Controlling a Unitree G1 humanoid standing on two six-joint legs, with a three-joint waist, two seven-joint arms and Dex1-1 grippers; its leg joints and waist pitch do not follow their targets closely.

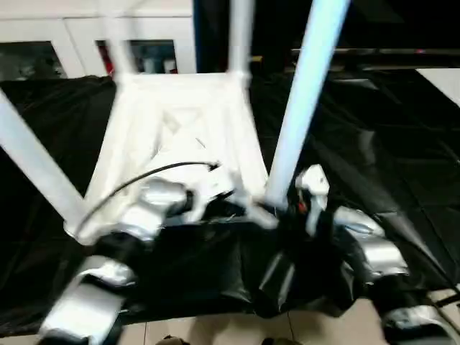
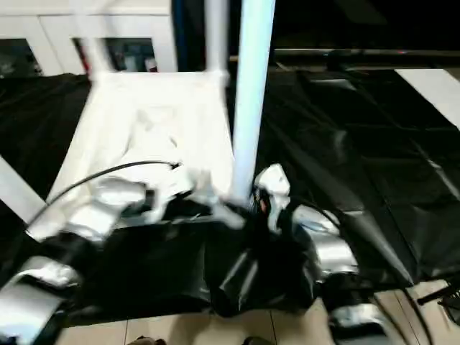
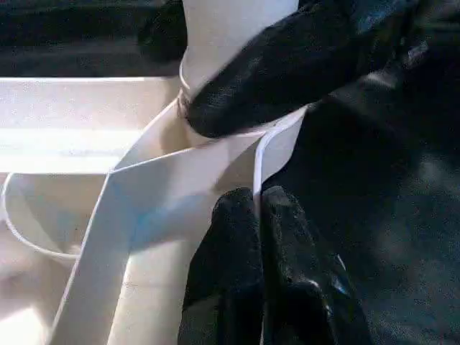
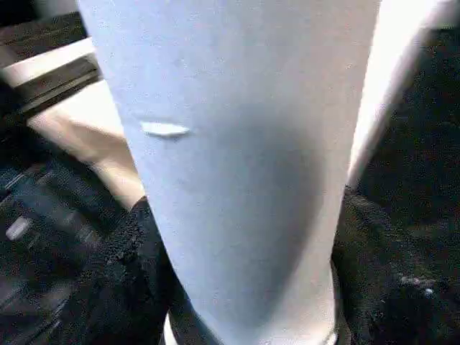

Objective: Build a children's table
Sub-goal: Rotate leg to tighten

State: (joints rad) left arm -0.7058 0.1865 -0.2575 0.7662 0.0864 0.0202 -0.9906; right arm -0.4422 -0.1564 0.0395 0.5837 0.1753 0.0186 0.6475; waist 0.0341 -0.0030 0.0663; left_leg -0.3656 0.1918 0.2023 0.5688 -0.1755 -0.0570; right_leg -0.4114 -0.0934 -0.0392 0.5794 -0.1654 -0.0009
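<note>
Eye views: the children's table (image 1: pixel 180 136) is being seen lying upside down on a black sheet (image 1: pixel 374 158), ribbed underside up, with legs standing in its corner sockets. The nearest leg (image 1: pixel 305 100) is being flanked at its base by the right end effector (image 1: pixel 291 215). The left end effector (image 1: pixel 226 201) is being rested at the table's near edge.

Left wrist view: the left end effector (image 3: pixel 260 259) is being kept closed, the table's rim (image 3: pixel 215 180) gripped between its fingertips.

Right wrist view: the leg (image 4: pixel 237 158) is being bracketed between the parted black fingers (image 4: pixel 122 287); whether it is being gripped cannot be told.
</note>
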